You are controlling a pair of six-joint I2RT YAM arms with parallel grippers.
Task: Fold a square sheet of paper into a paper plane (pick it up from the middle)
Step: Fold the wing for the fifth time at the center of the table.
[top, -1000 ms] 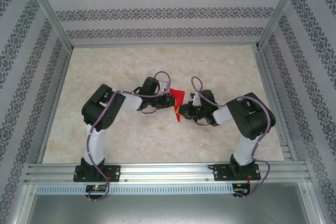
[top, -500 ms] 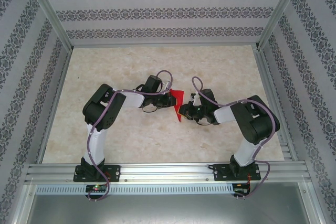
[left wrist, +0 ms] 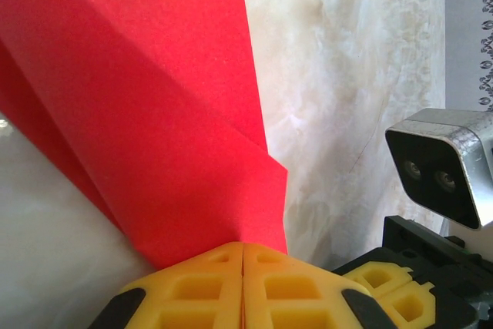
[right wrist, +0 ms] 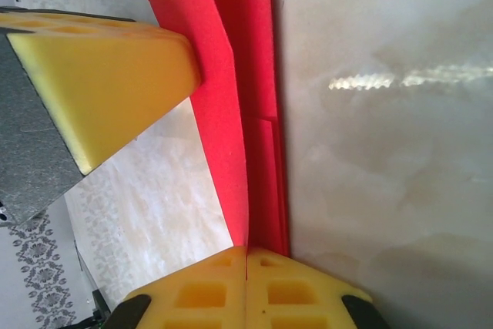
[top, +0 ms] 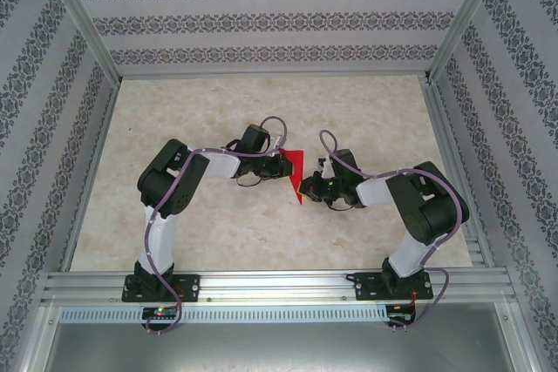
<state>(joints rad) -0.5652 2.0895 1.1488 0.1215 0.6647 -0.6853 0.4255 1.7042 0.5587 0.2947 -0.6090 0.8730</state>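
Above the marbled tabletop, the left gripper and right gripper each clamped tight on the part-folded red paper, mid-crease; next, probably, flattening that fold.

Beige marbled table. Grey-white floral-striped wallpaper walls on three sides. Aluminium posts rising at far corners. Slotted aluminium rail along near table edge; perforated strip just nearer camera.

No readable text, label, brand or number anywhere — the walls carry ornament only, no lettering.
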